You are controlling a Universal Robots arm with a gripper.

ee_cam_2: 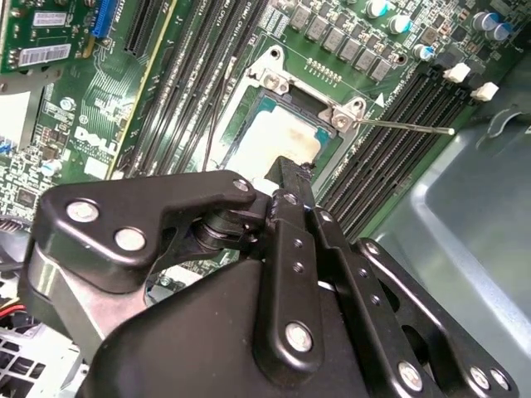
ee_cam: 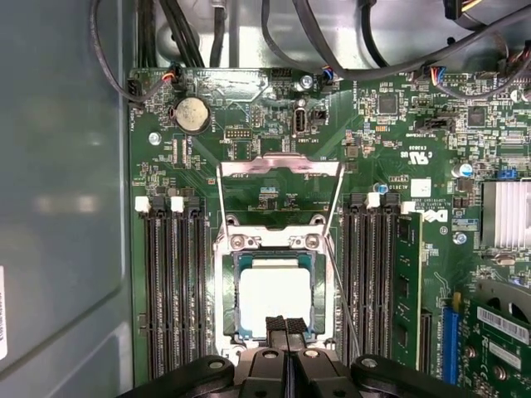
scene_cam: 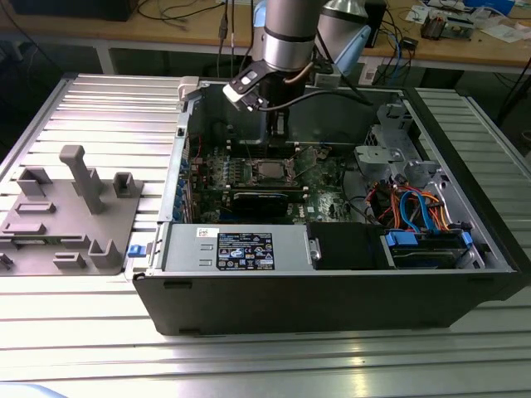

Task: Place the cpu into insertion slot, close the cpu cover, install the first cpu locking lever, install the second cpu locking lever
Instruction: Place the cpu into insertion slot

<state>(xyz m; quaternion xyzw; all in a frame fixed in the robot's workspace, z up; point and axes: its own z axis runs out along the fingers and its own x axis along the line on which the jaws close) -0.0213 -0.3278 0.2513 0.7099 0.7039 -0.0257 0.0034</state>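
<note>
black gripper [ee_cam: 287,325] linkage looms nearest, its fingertips pressed together with nothing between, close over the cpu [ee_cam: 272,290], which lies flat in the insertion slot [ee_cam: 223,286]. the cpu cover [ee_cam: 280,167] stands open. probably light, rigid and fragile, the chip wants holding by opposite edges.

The cpu [ee_cam: 274,292] sits flat in the insertion slot [ee_cam: 222,290], dull silver top facing up, with the grey metal rim all round it. The cpu cover [ee_cam: 280,166], that thin silvery frame with the square window, is swung open off the chip, and you can see green board through it. One thin wire locking lever [ee_cam_2: 406,127] pokes out unlatched from a corner of the slot.
</note>
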